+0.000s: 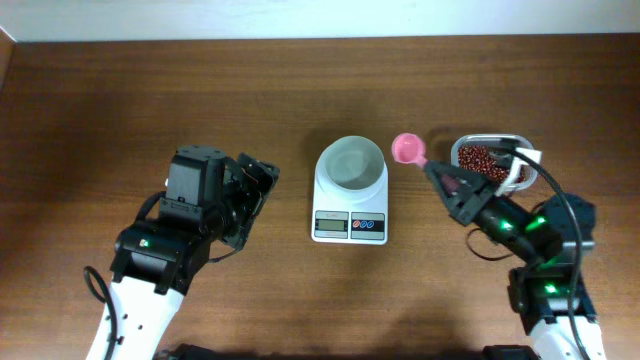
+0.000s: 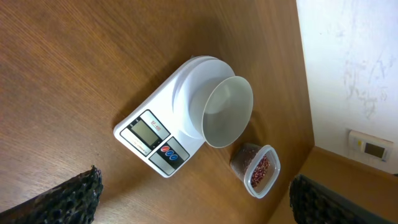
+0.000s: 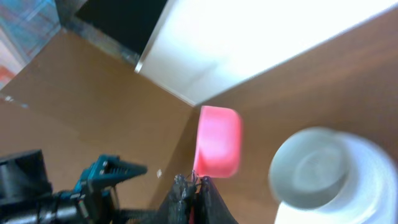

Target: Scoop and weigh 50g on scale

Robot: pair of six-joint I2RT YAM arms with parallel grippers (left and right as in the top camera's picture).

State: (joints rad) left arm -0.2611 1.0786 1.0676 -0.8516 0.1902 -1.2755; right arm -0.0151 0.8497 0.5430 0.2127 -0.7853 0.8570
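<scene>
Views of the weighing station from overhead and from both wrists. Right gripper [image 1: 441,177] is being shown with its jaws pressed narrow on the handle of a pink scoop [image 1: 408,149], which is being held out ahead of the fingertips over the wooden table [image 1: 150,90]. What the scoop is carrying is not being resolved, since the right wrist view is blurred. The scale [image 1: 350,203] is being seen to the left of this gripper, apart from it. Its round white bowl top [image 1: 351,165] is lying just beside the scoop's cup, with a gap showing between them. A clear tub of red beans [image 1: 488,160] is being seen close on the right of the same gripper, upright on the table. Left gripper [image 1: 256,190] is being held spread wide with nothing in it. Its dark fingers [image 2: 68,199] are being framed at the lower corners of the left wrist view. The scale is lying ahead of them and apart from both, with the tub beyond it.
</scene>
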